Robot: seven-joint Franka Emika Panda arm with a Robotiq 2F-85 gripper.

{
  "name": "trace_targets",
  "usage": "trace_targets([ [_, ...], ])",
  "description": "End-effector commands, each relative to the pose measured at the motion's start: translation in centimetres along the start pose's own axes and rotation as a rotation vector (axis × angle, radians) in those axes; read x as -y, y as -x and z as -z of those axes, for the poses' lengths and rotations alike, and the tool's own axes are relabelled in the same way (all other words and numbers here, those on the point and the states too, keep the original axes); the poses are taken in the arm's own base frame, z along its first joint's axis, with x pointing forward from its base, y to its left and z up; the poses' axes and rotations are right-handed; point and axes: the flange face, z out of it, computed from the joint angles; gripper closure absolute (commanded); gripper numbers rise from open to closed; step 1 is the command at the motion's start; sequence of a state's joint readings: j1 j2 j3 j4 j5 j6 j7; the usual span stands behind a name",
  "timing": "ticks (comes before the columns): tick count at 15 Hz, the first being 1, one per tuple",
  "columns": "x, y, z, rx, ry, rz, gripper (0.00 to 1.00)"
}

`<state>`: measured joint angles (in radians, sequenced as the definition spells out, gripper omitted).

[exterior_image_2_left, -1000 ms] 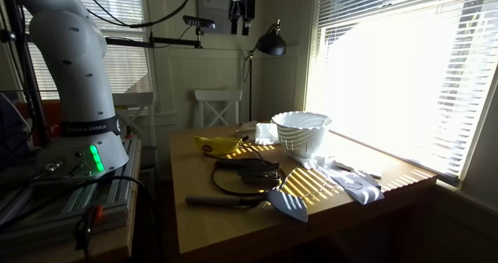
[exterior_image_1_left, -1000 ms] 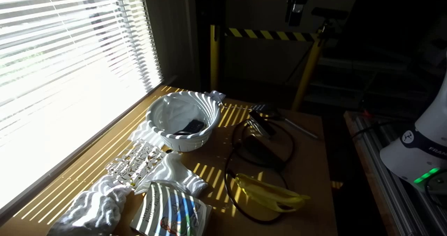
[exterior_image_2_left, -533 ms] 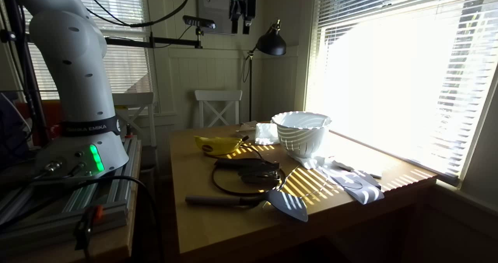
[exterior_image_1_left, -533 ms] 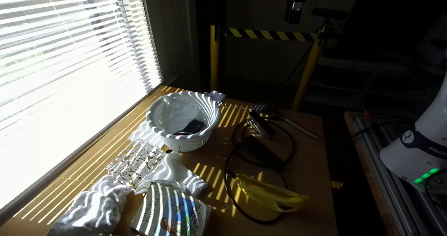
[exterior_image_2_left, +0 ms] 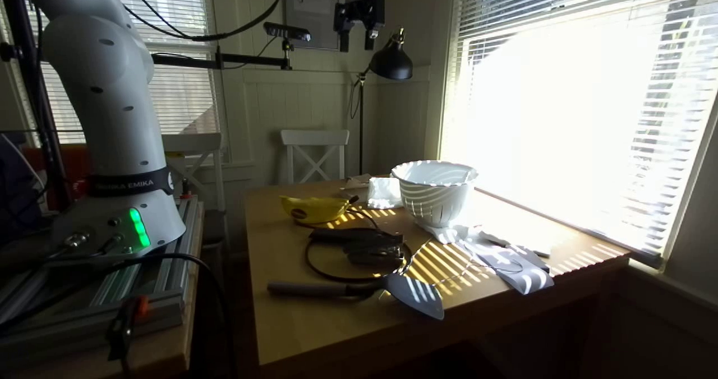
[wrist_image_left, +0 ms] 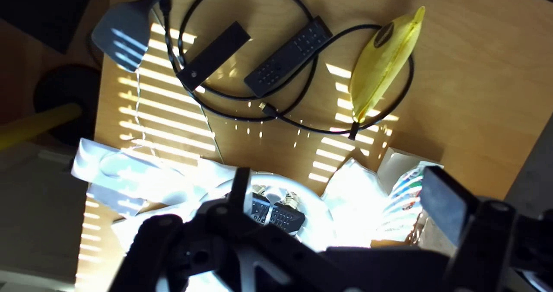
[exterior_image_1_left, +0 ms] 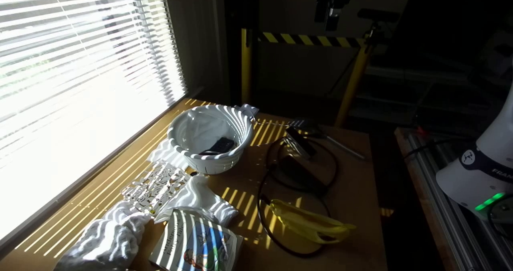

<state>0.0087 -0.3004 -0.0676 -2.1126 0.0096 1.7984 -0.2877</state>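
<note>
In the wrist view, a bowl [wrist_image_left: 317, 216] walls in the remote [wrist_image_left: 285, 217], a book [wrist_image_left: 406, 195] right, a cable [wrist_image_left: 271, 110] farther off; lengthwise the remote slants left to right; fingers [wrist_image_left: 443, 205] spread wide.

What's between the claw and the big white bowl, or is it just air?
Nothing I can see. In both exterior views, the open claw hangs high above the table, with only air showing between it and the white bowl. A dark remote lies inside the bowl, not above it.
</note>
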Motion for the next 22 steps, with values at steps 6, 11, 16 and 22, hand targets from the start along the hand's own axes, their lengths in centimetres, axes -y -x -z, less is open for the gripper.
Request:
trace_targets([
  [6,-6.2,-11.0,-3.1,0.06,-0.02,0.468,0.0],
  [11,-5.6,-16.6,-6.9,0.122,-0.039,0.559,0.0],
  [16,-3.2,-19.6,-11.7,0.093,0.039,0.367,0.0],
  [22,-2.8,-19.3,-12.1,0.103,0.018,0.35,0.0],
])
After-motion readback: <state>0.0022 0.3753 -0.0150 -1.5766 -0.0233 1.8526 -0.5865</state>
